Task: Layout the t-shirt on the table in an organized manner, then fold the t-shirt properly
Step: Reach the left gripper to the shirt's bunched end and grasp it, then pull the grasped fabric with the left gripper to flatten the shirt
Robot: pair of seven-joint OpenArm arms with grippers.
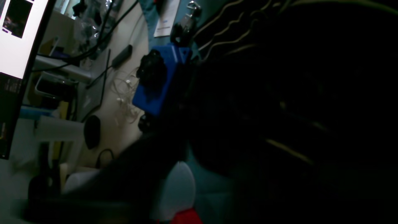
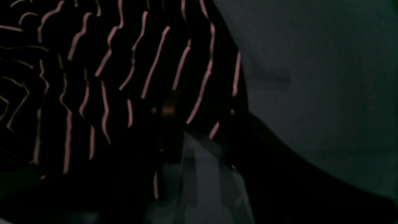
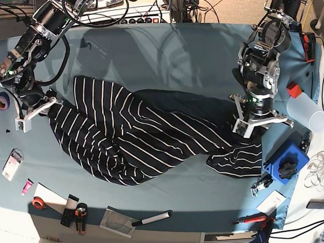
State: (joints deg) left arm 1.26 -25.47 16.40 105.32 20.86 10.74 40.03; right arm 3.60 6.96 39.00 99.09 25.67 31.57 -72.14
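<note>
While t-shirt (image 3: pixel 136 136) is lying bunched diagonally across table (image 3: pixel 164 51), long axis is running from right gripper (image 3: pixel 35 113) at one end to left gripper (image 3: pixel 256 125) at other. Right gripper is hovering near shirt edge, part open, not holding cloth, wrist view too dark tbh. Left gripper is hovering over opposite end; can't tell if spread. Each arm is nearest its own end.
</note>
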